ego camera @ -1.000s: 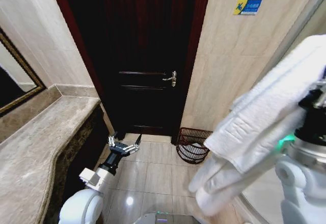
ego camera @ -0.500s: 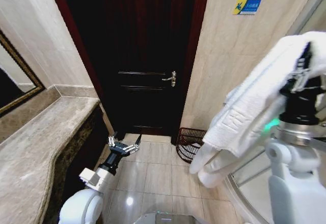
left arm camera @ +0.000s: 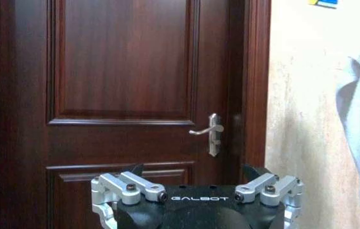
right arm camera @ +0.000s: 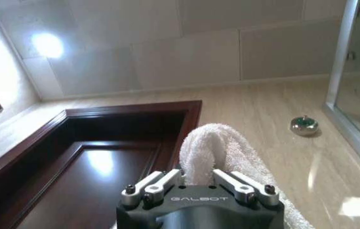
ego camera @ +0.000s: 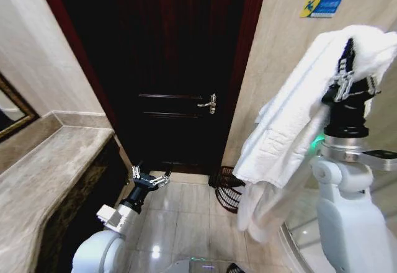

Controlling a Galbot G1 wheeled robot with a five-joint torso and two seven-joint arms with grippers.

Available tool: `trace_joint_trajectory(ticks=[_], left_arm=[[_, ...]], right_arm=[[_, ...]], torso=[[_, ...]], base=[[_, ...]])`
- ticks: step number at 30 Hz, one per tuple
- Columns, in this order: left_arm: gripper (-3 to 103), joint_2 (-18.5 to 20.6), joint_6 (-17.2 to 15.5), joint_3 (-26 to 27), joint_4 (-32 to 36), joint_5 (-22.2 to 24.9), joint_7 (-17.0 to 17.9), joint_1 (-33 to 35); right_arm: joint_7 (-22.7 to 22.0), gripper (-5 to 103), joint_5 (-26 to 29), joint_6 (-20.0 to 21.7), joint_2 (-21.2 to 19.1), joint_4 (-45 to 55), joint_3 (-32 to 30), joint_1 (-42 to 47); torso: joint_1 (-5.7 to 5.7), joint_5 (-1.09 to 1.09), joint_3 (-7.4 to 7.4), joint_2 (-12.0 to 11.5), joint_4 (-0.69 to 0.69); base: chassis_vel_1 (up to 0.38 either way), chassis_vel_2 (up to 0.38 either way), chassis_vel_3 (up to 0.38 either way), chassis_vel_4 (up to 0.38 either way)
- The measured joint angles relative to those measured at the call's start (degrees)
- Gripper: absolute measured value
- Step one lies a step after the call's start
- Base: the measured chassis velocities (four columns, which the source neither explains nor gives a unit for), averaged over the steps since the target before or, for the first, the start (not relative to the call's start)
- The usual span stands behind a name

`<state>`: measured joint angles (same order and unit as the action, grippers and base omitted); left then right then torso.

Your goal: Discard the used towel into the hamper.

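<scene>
Head view: the right hand (ego camera: 348,68) is raised high at the right side, pointing upward, with its fingers clamped on a fold of the white towel (ego camera: 291,124). The towel is draped over the hand and hangs down in long folds along the right arm toward the floor. In the right wrist view the same fold of towel (right arm camera: 212,152) is pinched between the two fingers (right arm camera: 157,183), with the ceiling seen beyond. The left hand (ego camera: 150,179) is held low over the tiled floor (ego camera: 180,217), with its fingers spread apart and nothing between them, pointing at the dark wooden door (ego camera: 167,68). The hamper (ego camera: 226,189) stands on the floor beside the door frame, partly hidden behind the hanging towel. A marble table (ego camera: 43,174) runs along the left wall.
</scene>
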<state>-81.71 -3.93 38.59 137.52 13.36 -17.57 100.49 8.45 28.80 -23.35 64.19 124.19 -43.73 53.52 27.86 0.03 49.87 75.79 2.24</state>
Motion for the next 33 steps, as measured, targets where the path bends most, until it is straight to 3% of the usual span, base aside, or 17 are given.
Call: trace_joint_trajectory(ticks=[20, 33], left_arm=[[100, 0.00, 0.00, 0.00, 0.00, 0.00, 0.00, 0.02], [100, 0.00, 0.00, 0.00, 0.00, 0.00, 0.00, 0.03]], right_arm=[[1.27, 7, 2.12, 4.57, -3.66, -0.64, 0.15, -5.84], [1.08, 7, 3.11, 6.40, -6.29, -2.25, -2.93, -7.87]], torso=[[-0.09, -0.03, -0.03, 0.04, 0.00], [-0.10, -0.03, -0.03, 0.04, -0.01]], base=[[-0.006, 0.004, -0.004, -0.001], [-0.003, 0.004, 0.004, -0.001]])
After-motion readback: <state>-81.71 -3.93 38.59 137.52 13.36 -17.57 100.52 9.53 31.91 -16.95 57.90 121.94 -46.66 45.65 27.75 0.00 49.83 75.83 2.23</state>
